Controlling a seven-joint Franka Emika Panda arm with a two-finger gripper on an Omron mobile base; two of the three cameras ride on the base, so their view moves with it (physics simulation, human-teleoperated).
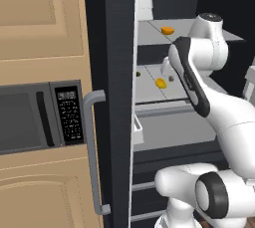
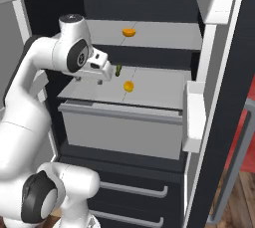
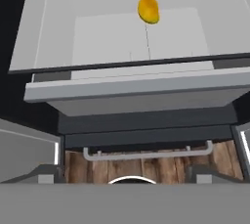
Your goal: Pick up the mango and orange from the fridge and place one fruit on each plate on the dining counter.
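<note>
Two fruits sit in the fridge [image 2: 149, 97]: mango [image 2: 128, 86], orange [image 2: 129, 32] above; pincer [image 2: 102, 80] seemingly spread.

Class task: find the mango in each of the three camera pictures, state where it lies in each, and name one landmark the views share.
Left base view: mango on the lower shelf, right of centre.
Right base view: mango at picture centre, same shelf.
Hand view: mango near the top, right of centre.
Shared landmark: the thin dark green vegetable behind it.

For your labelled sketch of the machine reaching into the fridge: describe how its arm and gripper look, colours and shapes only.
The arm is built of rounded, glossy white shells joined by dark grey to black rings and round joint caps. One long link carries a black band along its side in the left base view. The gripper is a small boxy white block with a dark round mark on its side. No cables show.
</note>
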